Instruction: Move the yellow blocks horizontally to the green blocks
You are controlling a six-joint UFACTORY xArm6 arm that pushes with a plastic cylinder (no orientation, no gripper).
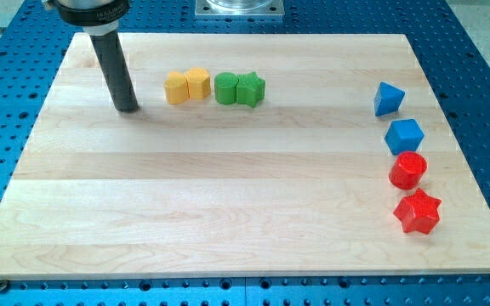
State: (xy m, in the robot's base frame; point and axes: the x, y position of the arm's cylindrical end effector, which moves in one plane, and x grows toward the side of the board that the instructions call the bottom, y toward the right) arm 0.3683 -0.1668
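Two yellow blocks sit side by side near the view's top: a left yellow block (176, 87) and a right yellow block (197, 83), touching each other. Just to their right are a green round block (225, 87) and a green star block (250, 88), also touching. A narrow gap separates the right yellow block from the green round block. My tip (127, 108) rests on the wooden board (228, 195), to the left of the yellow blocks, apart from them.
At the view's right stand a blue triangular block (388, 99), a blue block (404, 136), a red round block (408, 170) and a red star block (418, 212) in a column. Blue perforated table surrounds the board.
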